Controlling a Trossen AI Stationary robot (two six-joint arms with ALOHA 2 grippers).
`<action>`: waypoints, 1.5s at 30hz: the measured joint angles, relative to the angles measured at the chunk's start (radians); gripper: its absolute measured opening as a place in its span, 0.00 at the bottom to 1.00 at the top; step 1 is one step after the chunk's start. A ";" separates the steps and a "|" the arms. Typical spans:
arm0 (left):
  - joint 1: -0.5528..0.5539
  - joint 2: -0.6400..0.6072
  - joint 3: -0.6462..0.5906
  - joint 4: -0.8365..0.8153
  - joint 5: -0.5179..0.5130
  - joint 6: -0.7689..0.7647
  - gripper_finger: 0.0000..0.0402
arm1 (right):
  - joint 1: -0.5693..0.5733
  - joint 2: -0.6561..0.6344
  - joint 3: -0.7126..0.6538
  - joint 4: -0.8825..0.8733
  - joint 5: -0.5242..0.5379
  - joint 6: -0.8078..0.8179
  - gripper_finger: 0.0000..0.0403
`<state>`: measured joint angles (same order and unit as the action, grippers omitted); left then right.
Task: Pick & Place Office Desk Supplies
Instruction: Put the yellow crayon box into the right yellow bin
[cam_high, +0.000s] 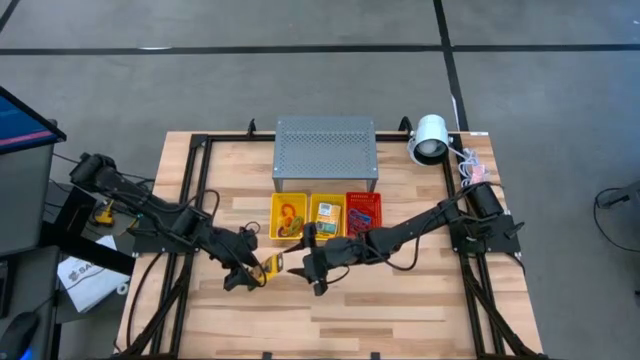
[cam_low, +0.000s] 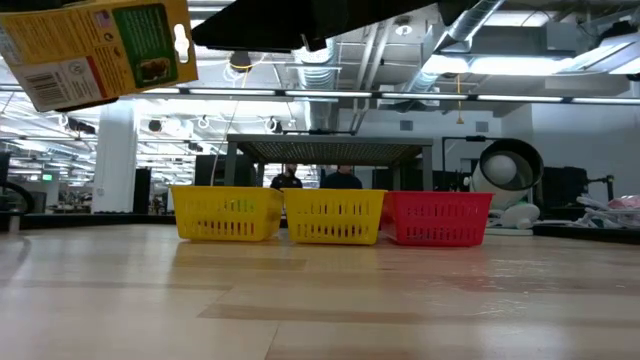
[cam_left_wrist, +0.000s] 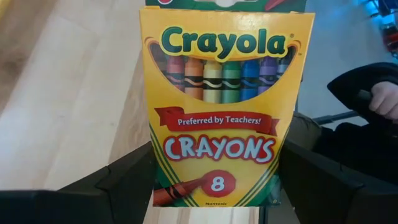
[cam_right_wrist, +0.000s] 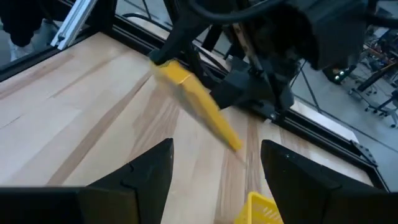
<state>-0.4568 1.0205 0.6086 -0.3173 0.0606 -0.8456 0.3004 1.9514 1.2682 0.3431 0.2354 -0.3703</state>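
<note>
Left gripper (cam_high: 252, 272) clamping crayon box (cam_left_wrist: 221, 106) (held aloft), right gripper (cam_high: 312, 268) empty, spread, baskets (cam_low: 335, 216) behind

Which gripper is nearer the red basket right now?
Right. The right gripper is open, in front of the middle yellow basket, next to the red basket. The left gripper holds the crayon box farther off, in front of the leftmost basket.

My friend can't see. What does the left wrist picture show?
A yellow-and-green Crayola crayon box fills the view, held upright between the left pincer's two dark fingers. Light wooden table lies behind it.
</note>
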 joint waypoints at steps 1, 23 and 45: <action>0.000 0.008 0.000 0.010 0.002 0.000 0.75 | 0.000 0.000 0.000 0.006 -0.003 0.000 0.57; 0.054 0.041 0.000 0.117 0.062 0.026 0.75 | 0.000 0.000 0.000 0.037 -0.081 0.006 0.32; 0.054 0.041 0.000 0.116 0.062 0.025 0.78 | -0.001 0.000 0.000 0.024 -0.078 0.027 0.00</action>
<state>-0.4030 1.0618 0.6090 -0.2016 0.1228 -0.8205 0.2993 1.9518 1.2682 0.3670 0.1578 -0.3432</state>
